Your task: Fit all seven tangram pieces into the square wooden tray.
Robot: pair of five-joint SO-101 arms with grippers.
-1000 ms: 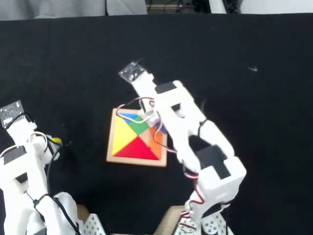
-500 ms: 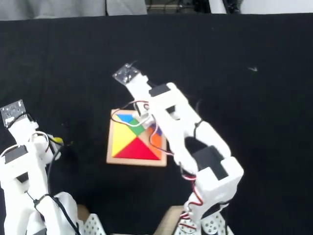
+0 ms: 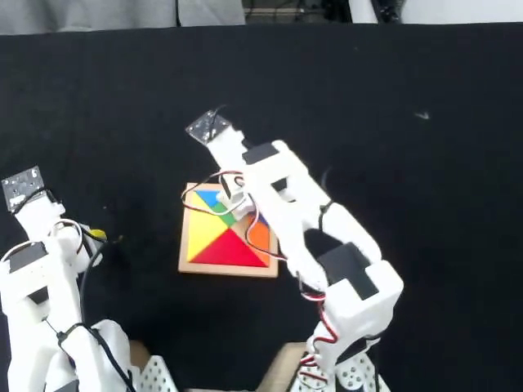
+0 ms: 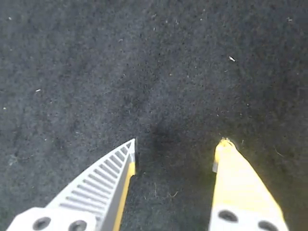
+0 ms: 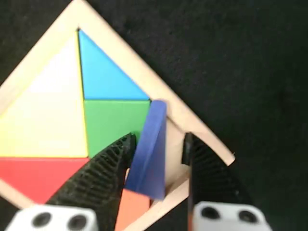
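Standing tilted on edge in the last gap of the square wooden tray (image 5: pixel 188 124), the blue piece (image 5: pixel 150 144) was straddled by the spread right tool (image 5: pixel 159 139), seemingly to be tipped flat, while the left tool (image 4: pixel 178 147) was parked spread over the counter (image 4: pixel 144 57).

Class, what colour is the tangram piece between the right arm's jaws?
The piece is dark blue; the right wrist view shows it best.

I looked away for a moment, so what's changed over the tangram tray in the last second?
The right arm opened its gripper over the square wooden tray, at the tray's far side, where the dark blue piece stands tilted between its jaws. The tray, the flat pieces and the left arm stayed put.
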